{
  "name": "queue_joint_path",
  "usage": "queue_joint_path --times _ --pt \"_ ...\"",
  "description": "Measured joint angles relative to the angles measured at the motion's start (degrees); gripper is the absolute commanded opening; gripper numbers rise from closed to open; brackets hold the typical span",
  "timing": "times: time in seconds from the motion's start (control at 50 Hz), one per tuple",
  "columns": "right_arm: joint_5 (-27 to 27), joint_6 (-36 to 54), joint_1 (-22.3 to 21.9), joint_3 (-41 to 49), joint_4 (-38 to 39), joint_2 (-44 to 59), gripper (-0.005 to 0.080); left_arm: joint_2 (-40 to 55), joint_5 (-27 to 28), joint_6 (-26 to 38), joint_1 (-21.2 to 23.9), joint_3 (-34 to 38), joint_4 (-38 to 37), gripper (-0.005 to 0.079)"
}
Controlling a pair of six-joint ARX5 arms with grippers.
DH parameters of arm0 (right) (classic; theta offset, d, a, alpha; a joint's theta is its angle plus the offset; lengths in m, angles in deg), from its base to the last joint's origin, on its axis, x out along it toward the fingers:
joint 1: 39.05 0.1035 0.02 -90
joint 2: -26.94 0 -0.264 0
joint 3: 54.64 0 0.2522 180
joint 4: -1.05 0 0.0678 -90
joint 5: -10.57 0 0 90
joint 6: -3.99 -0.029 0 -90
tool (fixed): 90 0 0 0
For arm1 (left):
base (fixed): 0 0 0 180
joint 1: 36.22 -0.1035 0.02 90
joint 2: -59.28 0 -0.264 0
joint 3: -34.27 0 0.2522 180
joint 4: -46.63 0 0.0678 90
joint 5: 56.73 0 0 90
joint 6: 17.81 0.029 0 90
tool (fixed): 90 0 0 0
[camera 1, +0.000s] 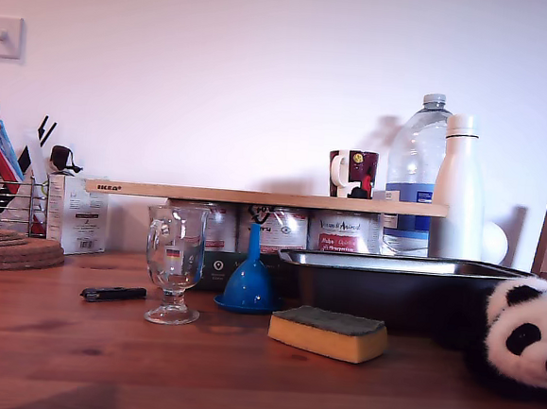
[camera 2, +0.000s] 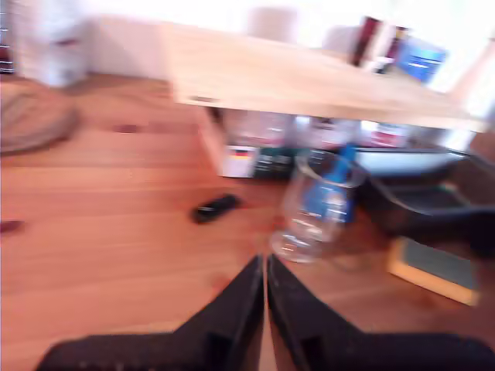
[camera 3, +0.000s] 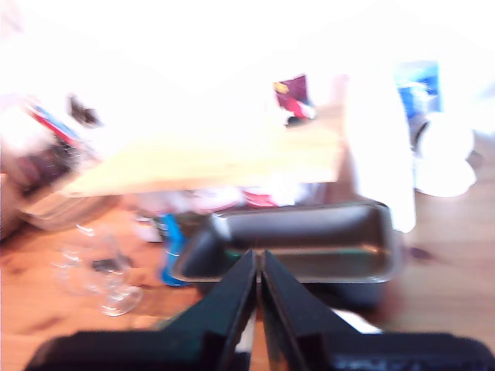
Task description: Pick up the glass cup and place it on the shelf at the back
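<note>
Glassware first: the glass cup (camera 1: 175,258) stands upright on its round foot on the wooden table (camera 1: 99,371), toward the exterior view's left, with nothing touching it. A small black object (camera 1: 113,293) lies flat near its foot on that same side, and a blue funnel (camera 1: 249,283) sits mouth-down just beside it on the other side. Behind the cup, the shelf (camera 1: 255,197) rests level across a row of tins (camera 1: 281,229). A dark patterned mug (camera 1: 354,173) with a white handle stands on the plank toward the exterior view's right. A clear water bottle (camera 1: 416,173) and a white bottle (camera 1: 458,191) rise at that end. In front of the tins lies a dark baking tray (camera 1: 390,289), with a yellow sponge (camera 1: 328,334) nearer the camera and a toy panda (camera 1: 526,333) at the exterior view's right edge. Our first hand (camera 2: 263,267) has its two black fingers pressed together, gripping nothing; the cup (camera 2: 317,205) stands just ahead of its tips, apart from them, in a blurred view. Our second hand (camera 3: 257,263) is likewise fully closed and empty, pointing at the tray (camera 3: 309,232), with the cup (camera 3: 97,267) well off to one side and the shelf (camera 3: 209,162) beyond.
</note>
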Motion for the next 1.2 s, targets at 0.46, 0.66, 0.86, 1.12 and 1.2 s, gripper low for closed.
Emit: queue_joint_path --times 0.46,0.66,0.86,1.12,1.2 --pt "4.7 -4.0 0.8 0.0 -1.4 0.1 -0.0012 0.0 0.9 -1.3 12.4 0.0 6.6 -0.0021" --pt "4.7 -2.6 5.5 0.0 -3.2 3.2 -0.0012 3.1 -2.6 -1.5 19.9 0.0 10.3 -0.0021" --pt "4.7 -1.0 12.9 0.0 -3.1 8.4 -0.0012 10.1 -5.1 -1.5 26.6 0.0 16.1 -0.0021" --pt "4.7 -8.7 17.1 0.0 -0.2 13.2 -0.0012 13.8 -5.8 -1.5 28.8 0.0 18.2 -0.0007" --pt "4.7 -8.2 17.1 0.0 -0.1 13.2 -0.0012 14.5 -5.8 -1.3 28.8 0.0 19.8 -0.0006"
